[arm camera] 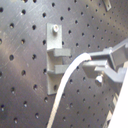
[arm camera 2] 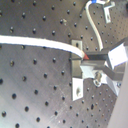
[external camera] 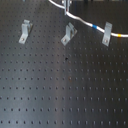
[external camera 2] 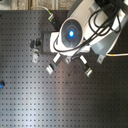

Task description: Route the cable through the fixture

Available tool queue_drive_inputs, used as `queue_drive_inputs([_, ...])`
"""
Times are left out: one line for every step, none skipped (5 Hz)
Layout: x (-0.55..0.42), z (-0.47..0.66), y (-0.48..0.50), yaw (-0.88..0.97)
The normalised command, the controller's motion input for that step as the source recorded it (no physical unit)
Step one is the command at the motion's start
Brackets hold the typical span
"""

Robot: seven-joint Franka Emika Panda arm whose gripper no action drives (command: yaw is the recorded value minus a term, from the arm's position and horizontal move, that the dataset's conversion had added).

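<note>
You are looking, in the first exterior view, at a matte black perforated breadboard (external camera: 60, 90) with a regular grid of small holes, and three silver bent-metal brackets are standing on it in a row: one at the first exterior view's left (external camera: 24, 31), the leaning fixture (external camera: 68, 34) in the middle, and a third (external camera: 107, 34) at the right. The cable (external camera: 82, 21), thin, white and glossy, is running from the top of the frame down past the fixture's forked top toward the right bracket, showing a short blue band (external camera: 93, 27) and a yellow band (external camera: 120, 36); the gripper (external camera: 66, 6) is barely entering at the top edge, too cropped to read. In the second exterior view you are seeing mostly the arm's rounded white housing (external camera 2: 82, 30) with a glowing blue disc, black hoses looping over it, hiding the gripper; a bracket (external camera 2: 50, 67) is poking out below. In the first wrist view the fixture (arm camera: 56, 55), a flat grey strip with two stubby prongs and a screw near one end, is crossed by the cable (arm camera: 62, 90) near its upper end, and the grey angular fingers (arm camera: 107, 56) are pinching the cable between them. In the second wrist view the cable (arm camera 2: 40, 42) is sweeping as a smooth white arc across the board into the gripper (arm camera 2: 91, 59), passing just beside the fixture's prongs.
</note>
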Motion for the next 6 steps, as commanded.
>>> queue_drive_inputs([0.101,-0.25,-0.154,-0.51])
queue_drive_inputs([0.159,-0.09,-0.169,-0.48])
queue_drive_inputs([0.371,0.01,-0.086,-0.39])
queue_drive_inputs([0.499,0.01,0.019,-0.31])
queue_drive_inputs([0.471,0.02,0.173,-0.18])
queue_drive_inputs([0.478,0.13,0.22,-0.09])
